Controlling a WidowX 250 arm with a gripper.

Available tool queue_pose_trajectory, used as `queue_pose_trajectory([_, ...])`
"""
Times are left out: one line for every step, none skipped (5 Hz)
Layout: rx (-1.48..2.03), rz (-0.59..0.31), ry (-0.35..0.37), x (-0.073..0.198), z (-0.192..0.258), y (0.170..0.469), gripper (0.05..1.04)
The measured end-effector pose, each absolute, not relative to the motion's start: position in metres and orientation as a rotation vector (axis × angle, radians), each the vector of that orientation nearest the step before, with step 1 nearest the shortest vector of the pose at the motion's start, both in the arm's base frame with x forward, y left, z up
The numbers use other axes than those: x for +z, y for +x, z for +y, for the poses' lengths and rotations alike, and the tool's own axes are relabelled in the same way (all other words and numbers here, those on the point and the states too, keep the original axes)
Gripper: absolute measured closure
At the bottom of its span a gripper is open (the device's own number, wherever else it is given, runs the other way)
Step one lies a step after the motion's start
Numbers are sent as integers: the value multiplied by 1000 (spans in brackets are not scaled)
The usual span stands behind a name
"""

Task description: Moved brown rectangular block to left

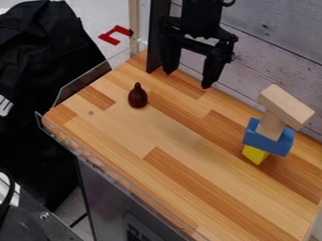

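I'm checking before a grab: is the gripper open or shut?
Open: the gripper has its two fingers wide apart, with nothing held between them.

Hangs in from the top edge, a bit right of the middle. Basically points the black arm [201, 19] downward and dangles the gripper [187, 81] off the end of it. Got both fingers [215, 68] spread nice and wide, tips aimed down with a proper gap between. Sits a little crooked in view too, so puts the fingertip nearer the right edge lower than its buddy.
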State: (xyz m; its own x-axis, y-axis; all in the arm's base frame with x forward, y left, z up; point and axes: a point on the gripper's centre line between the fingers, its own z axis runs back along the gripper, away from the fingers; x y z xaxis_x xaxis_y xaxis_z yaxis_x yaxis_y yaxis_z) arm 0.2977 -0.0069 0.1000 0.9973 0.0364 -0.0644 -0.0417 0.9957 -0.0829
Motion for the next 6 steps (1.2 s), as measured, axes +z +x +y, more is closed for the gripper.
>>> queue_pose_trajectory([42,95,-88,91,-8,294,83])
queue_pose_trajectory([74,64,-126,85,-17,293,83])
queue_pose_trajectory([67,-41,-179,95,-37,291,83])
queue_pose_trajectory([134,-75,-133,116,-54,291,83])
queue_pose_trajectory([243,-162,-163,147,-68,312,83])
queue_pose_trajectory([287,-170,-178,165,-71,322,83])
